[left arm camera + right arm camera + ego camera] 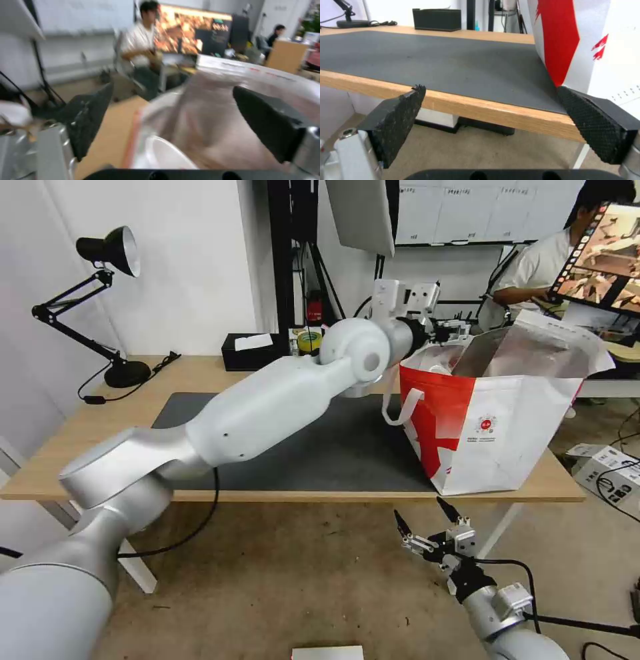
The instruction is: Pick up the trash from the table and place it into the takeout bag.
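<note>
The takeout bag stands open on the right end of the table, white and red with a silver foil lining. My left arm reaches across the dark grey mat. Its gripper hovers over the bag's back left rim. In the left wrist view this left gripper is open, with nothing between its black pads. A white round rim, seemingly the bowl, lies inside the bag under it. My right gripper hangs open below the table's front edge, near the bag's red side.
A black tissue box and a tape roll sit at the table's back edge, and a black desk lamp at the back left. A device with cables lies on the floor to the right. A person sits behind the bag.
</note>
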